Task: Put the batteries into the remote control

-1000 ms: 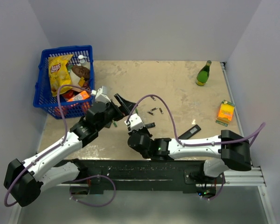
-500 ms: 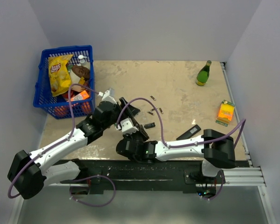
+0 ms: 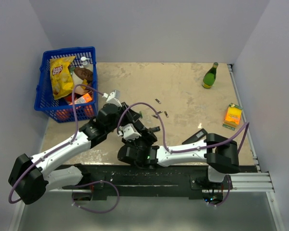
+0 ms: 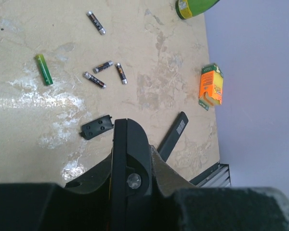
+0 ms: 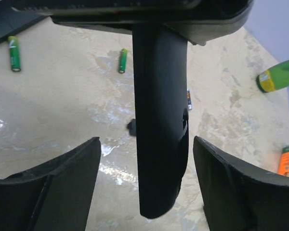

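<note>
Steadying stage: left gripper clamps the remote control, lower centre; right gripper jaws spread astride it, not touching. Loose batteries upper left. Next, probably: right fetches one.

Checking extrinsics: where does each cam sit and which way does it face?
Top external: high behind the bases, looking down on the table; both arms show.
Left wrist: looks down past the left gripper, shut on the remote, at batteries.
Right wrist: looks along the open right gripper flanking that remote.
Shared: orange carton, green bottle.
</note>
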Controlling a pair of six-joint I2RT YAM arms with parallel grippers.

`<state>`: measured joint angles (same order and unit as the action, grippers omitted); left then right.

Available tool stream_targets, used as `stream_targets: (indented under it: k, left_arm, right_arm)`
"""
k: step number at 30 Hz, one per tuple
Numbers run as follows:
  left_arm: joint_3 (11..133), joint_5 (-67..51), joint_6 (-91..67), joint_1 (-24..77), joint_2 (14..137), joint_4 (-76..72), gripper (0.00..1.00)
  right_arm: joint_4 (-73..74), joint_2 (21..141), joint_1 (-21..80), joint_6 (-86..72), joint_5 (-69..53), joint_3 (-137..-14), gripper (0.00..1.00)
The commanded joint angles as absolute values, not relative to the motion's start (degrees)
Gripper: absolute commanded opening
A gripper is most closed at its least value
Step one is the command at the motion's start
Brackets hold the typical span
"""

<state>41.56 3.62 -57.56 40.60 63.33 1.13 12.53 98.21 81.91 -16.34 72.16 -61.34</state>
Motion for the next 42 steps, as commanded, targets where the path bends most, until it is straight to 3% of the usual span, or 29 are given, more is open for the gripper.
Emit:
stream_targets:
  k: [1,4,10,18,26,32,42]
  left_arm:
    - [44.74,2.55,-51.09,39.03,63.28,-3.51,0.00]
    - [43.42,-3.23,-47.13,32.11,63.72,-8.41,0.00]
    - [43.94,-18.26,-35.19,21.46,68.28,-14.93,0.00]
    - [41.41,-36.10,-37.17,12.66,74.70,-33.81,0.00]
    - [47.88,-46.04,-41.49,8.61,85.68,-45.00,0.00]
    - [54.05,-49.66,-37.97,8.70,90.96,-41.58,0.00]
    - [53.26,-56.86,-40.60,9.14,96.41,-45.00,0.00]
  right_arm:
    - [12.74,92.29,82.00,-18.64,64.97,-61.97,0.87]
    - [15.29,89.04,82.00,-19.16,58.38,-61.88,0.98]
    - [19.95,79.21,76.13,-22.15,40.72,-60.30,0.98]
    - [18.89,69.69,52.93,-20.92,18.47,-57.74,0.97]
    - [18.02,78.12,37.11,-17.76,2.82,-60.29,0.89]
    - [18.46,84.54,31.65,-15.38,2.47,-61.44,0.76]
    - [20.21,92.90,30.41,-11.87,5.54,-66.09,0.59]
